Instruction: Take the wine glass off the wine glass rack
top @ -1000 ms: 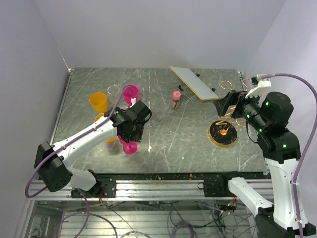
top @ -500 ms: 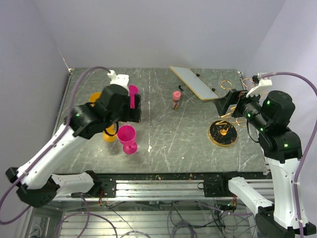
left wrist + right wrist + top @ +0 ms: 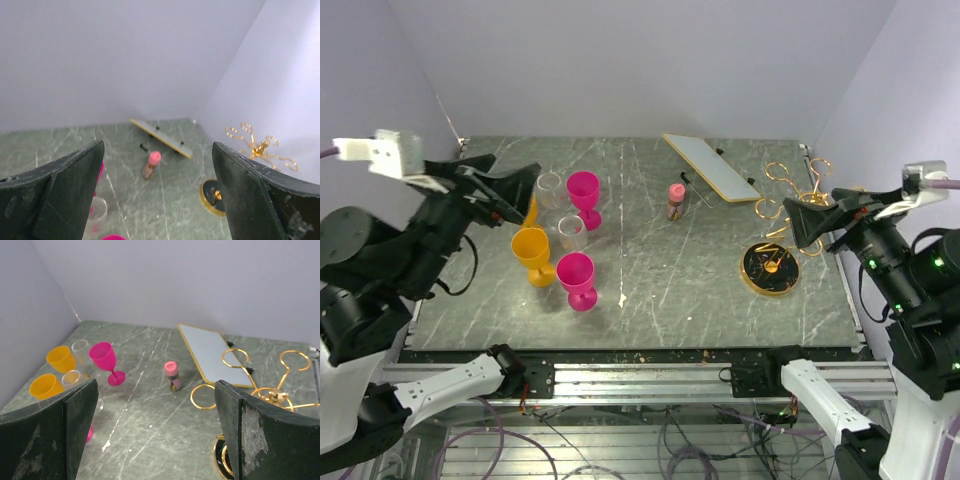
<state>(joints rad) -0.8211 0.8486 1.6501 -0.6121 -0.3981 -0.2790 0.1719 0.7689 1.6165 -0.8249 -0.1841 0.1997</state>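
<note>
Both arms' jaws are held spread. The gold wire rack [image 3: 770,268], curled into loops over a round dark base, is set on the marbled tabletop [image 3: 670,300], well apart from pink stemmed glasses [image 3: 577,278].

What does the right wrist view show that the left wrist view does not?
Only right wrist: two orange glasses and a whole pink wine glass. Only left wrist: nothing further except its own left gripper, open. Both: the gold wine glass rack, the white board and a small pink-capped bottle.
</note>
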